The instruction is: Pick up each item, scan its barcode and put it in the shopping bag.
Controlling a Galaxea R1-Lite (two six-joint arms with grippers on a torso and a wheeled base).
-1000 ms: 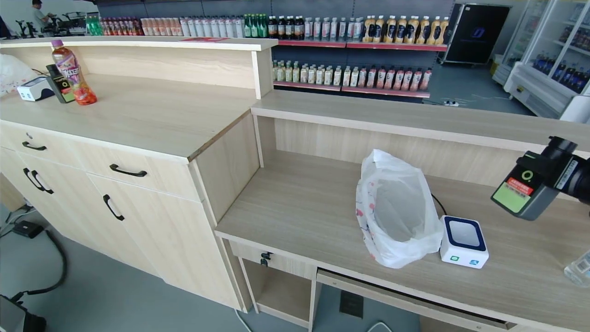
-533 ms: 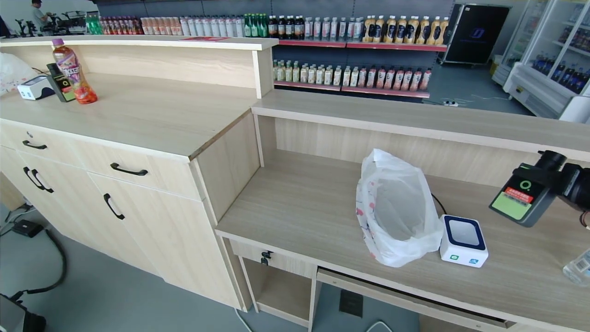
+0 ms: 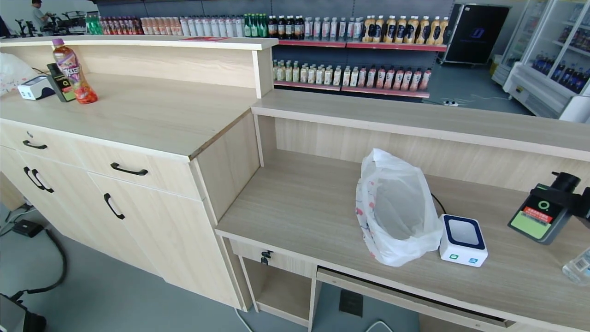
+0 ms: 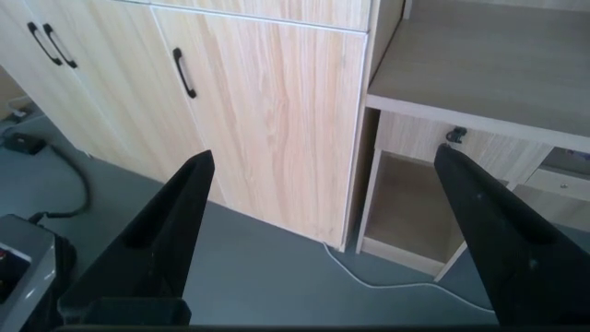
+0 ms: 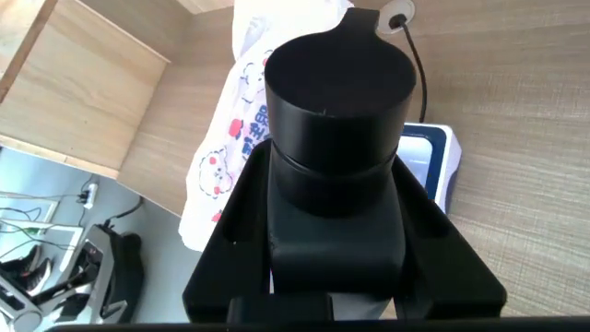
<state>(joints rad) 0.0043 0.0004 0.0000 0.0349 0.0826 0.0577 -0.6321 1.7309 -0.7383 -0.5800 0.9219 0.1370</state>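
Observation:
My right gripper (image 5: 337,254) is shut on a black handheld scanner (image 3: 540,216) with a green label, held just above the lower desk (image 3: 299,207), right of the bag. The white plastic shopping bag (image 3: 396,210) stands open on that desk. Beside it sits a white and blue scanner box (image 3: 463,240); both also appear beyond the handheld scanner (image 5: 336,138) in the right wrist view. A clear bottle (image 3: 578,268) lies at the desk's right edge. A pink drink bottle (image 3: 73,74) stands on the higher counter, far left. My left gripper (image 4: 323,161) hangs open over the floor, facing the cabinet.
The higher counter (image 3: 138,115) with drawers and black handles rises left of the desk. On it, by the pink bottle, are a second scanner (image 3: 60,85) and a white box (image 3: 32,88). A cable (image 3: 50,258) trails on the floor. Drink shelves (image 3: 350,46) stand behind.
My right gripper has carried the handheld scanner downward and a little to the right, closer to the desk top. The bag, the scanner box and the bottles stay put.

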